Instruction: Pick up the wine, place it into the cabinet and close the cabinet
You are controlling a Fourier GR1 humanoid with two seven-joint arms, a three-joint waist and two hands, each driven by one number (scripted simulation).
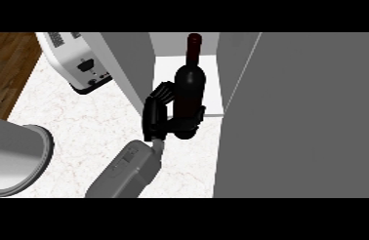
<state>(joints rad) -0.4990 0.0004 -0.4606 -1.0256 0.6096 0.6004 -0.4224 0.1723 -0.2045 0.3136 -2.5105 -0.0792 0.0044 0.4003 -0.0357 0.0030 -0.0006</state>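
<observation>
One wine bottle point(190, 85) is leaning at the cabinet's point(296, 112) open mouth at the frame's centre, neck pointing toward the upper edge. The hand point(157, 112) is curling its fingers round the bottle's lower body from the left. A toaster point(79, 63) is sitting at upper left.

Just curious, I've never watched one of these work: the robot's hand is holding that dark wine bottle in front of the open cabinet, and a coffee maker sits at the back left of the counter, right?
Nearly. The head view shows a white toaster at the back left, not a coffee maker. The rest holds: the hand is curled round the dark wine bottle in front of the open cabinet.
</observation>
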